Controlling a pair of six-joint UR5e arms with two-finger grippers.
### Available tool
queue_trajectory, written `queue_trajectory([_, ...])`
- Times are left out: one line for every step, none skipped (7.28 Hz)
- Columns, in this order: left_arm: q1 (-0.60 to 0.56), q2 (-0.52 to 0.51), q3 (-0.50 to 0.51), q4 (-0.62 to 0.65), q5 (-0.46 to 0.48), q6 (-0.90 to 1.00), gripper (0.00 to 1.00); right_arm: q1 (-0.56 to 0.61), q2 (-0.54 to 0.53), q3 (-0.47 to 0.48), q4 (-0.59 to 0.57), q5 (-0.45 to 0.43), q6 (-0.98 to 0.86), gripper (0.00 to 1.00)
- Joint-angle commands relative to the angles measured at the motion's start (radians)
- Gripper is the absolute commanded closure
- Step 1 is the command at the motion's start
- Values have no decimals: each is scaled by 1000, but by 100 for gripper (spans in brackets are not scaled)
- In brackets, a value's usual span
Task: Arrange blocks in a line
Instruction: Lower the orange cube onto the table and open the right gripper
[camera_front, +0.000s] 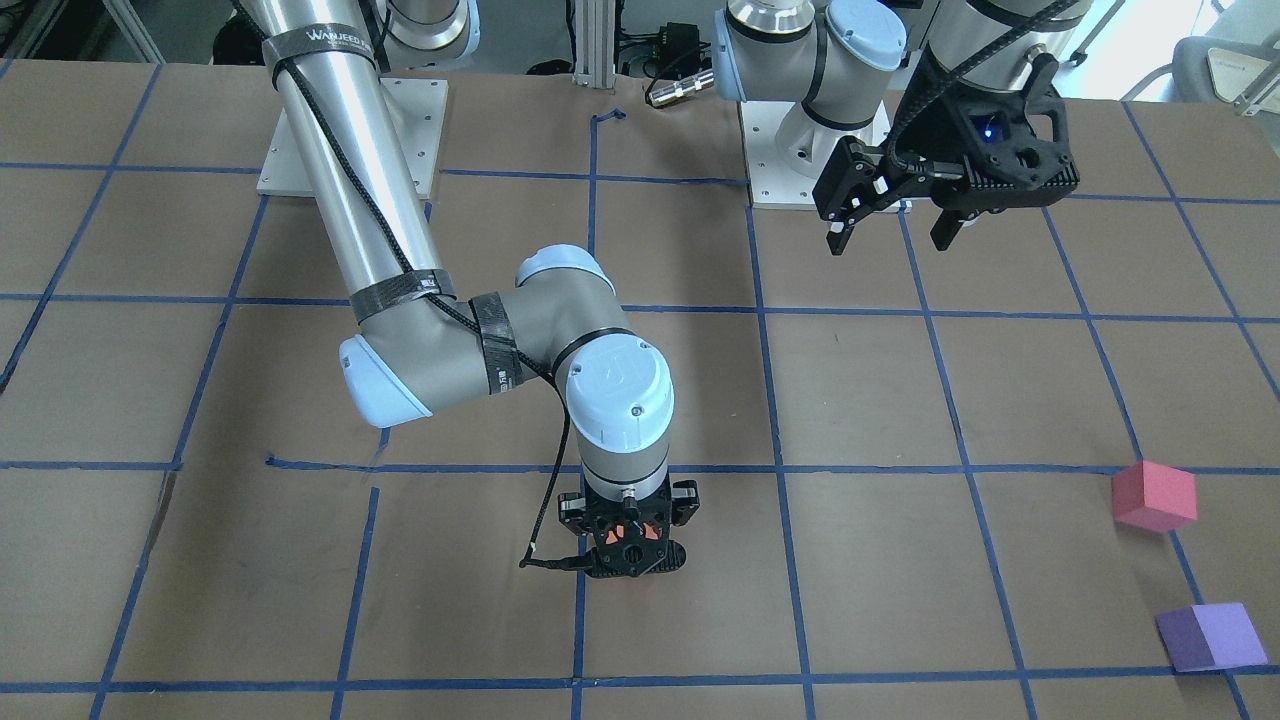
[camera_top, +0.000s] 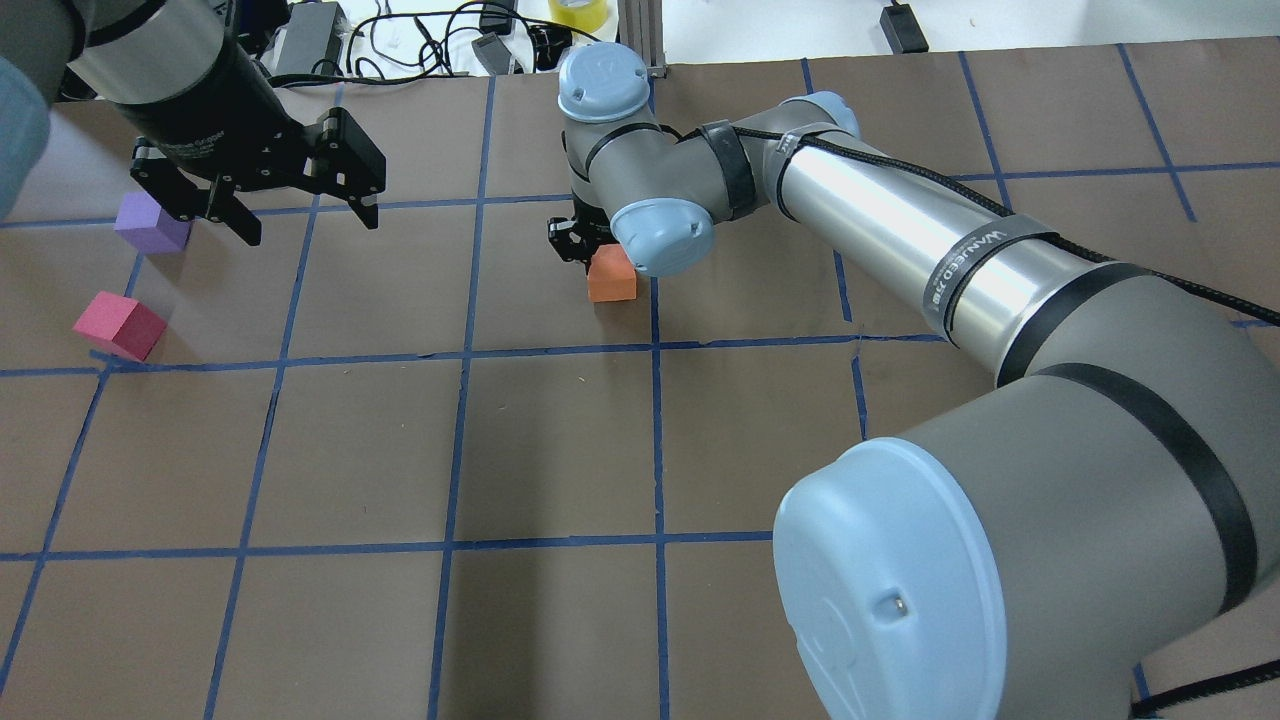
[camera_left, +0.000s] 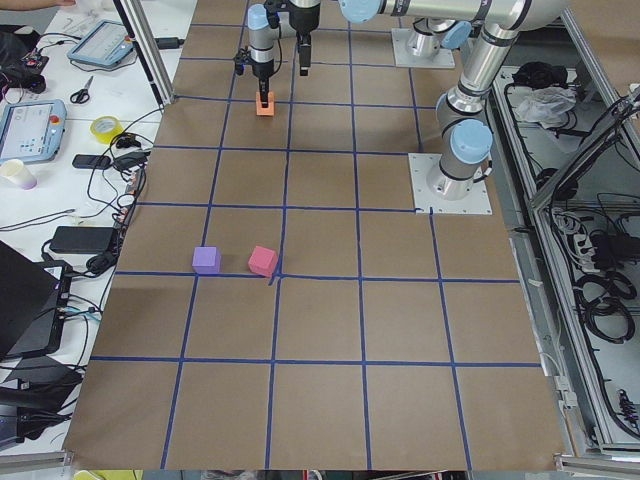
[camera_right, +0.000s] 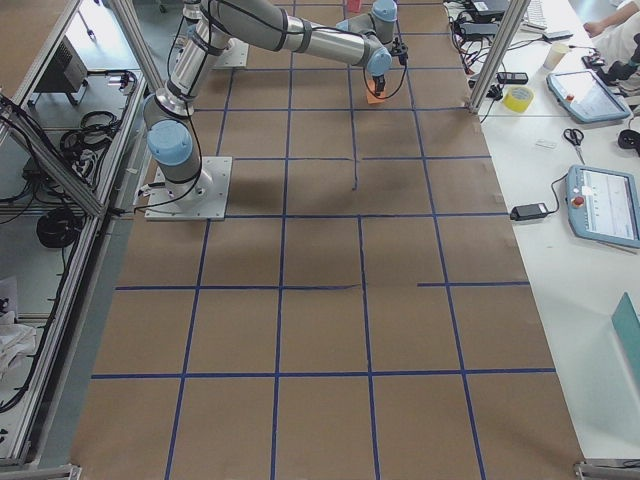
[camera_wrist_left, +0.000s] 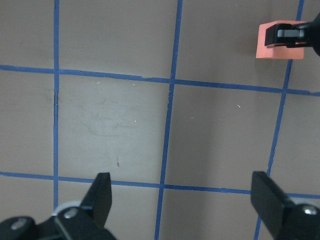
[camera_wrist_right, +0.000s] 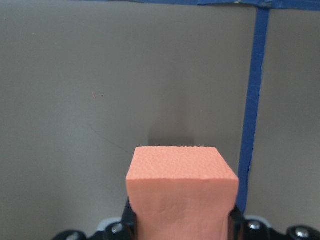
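Right wrist-mounted view: the right gripper (camera_wrist_right: 181, 225) clamps the orange block (camera_wrist_right: 180, 170) between its jaws by flat sides; likely light, soft foam, wanting gentle squeeze.

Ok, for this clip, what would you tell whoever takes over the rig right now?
Right end effector: shut on the orange block, far from the other two; cannot tell whether it is lifted.
Left end effector: open, empty, hovering high above the table.
Pink block sits beside the purple one, apart from it, on the robot's left.
Done: orange gripped. Left: bring all three blocks into a line.
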Motion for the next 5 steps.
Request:
queue_trajectory([0, 0, 0, 1, 0, 0, 0, 1, -4, 1, -3, 8, 5, 30])
queue_trajectory([0, 0, 0, 1, 2, 0, 0, -1, -10, -4, -2, 9, 3, 29])
queue_trajectory([-2, 0, 5, -2, -3, -12, 0, -1, -19, -7, -2, 9, 5, 28])
queue_trajectory([0, -6, 3, -1, -4, -5, 0, -5, -36, -7, 7, 9, 3, 27])
queue_trajectory([0, -13, 3, 1, 2, -2, 0, -22, -68, -7, 18, 29, -4, 27])
